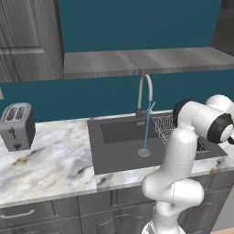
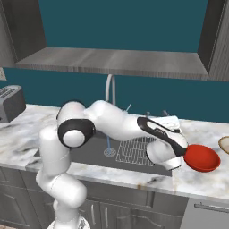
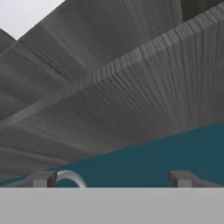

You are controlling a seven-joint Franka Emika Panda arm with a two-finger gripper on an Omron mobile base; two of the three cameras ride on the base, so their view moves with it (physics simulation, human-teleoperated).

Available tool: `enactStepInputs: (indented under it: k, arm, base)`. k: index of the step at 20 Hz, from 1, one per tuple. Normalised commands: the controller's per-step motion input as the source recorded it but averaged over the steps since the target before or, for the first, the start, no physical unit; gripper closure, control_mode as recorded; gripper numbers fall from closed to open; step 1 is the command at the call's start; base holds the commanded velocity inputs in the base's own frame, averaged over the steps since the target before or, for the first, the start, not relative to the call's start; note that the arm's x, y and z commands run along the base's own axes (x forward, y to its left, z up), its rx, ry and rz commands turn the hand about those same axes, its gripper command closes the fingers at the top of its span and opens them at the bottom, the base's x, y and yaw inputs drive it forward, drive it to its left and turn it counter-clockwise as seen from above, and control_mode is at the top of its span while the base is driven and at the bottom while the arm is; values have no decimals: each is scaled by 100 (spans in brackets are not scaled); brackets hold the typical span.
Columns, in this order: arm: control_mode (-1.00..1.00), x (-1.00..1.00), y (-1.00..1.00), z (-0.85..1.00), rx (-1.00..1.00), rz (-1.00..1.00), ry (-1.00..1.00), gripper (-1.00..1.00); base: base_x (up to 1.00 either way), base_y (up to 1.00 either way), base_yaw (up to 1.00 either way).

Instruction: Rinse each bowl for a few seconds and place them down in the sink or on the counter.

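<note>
The glossy red bowl (image 2: 202, 158) sits on the marble counter (image 2: 197, 181) just right of the sink (image 1: 119, 153). The pale tan bowl (image 2: 225, 144) shows at the right edge, cut off by the frame. My arm reaches across the sink's right end, and its wrist (image 2: 164, 154) is close beside the red bowl; I cannot tell whether they touch. In the hand view my gripper (image 3: 112, 178) is open, fingertips (image 3: 43, 178) far apart with nothing between them. It points up at the shelf's underside and the teal wall. Water runs from the faucet (image 1: 145, 93) to the drain (image 1: 144, 152).
A wire dish basket (image 2: 134, 152) sits in the right part of the sink, under my forearm. A grey toaster (image 1: 17, 125) stands on the counter at the far left. A grey wood-grain shelf (image 1: 141, 61) hangs over the sink. Drawers run below the counter edge.
</note>
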Motion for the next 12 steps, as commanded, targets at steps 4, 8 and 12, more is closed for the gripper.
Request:
enactStepInputs:
  k: [4, 8, 12]
  arm:
    - [-100, -50, -22, 48, 2, -10, 17, -100]
    - [-100, -55, -29, 35, 4, -12, 19, -100]
    - [-100, -46, -38, 25, 5, -13, 28, -100]
  base:
    - [0, 0, 0]
    - [0, 0, 0]
    - [0, 0, 0]
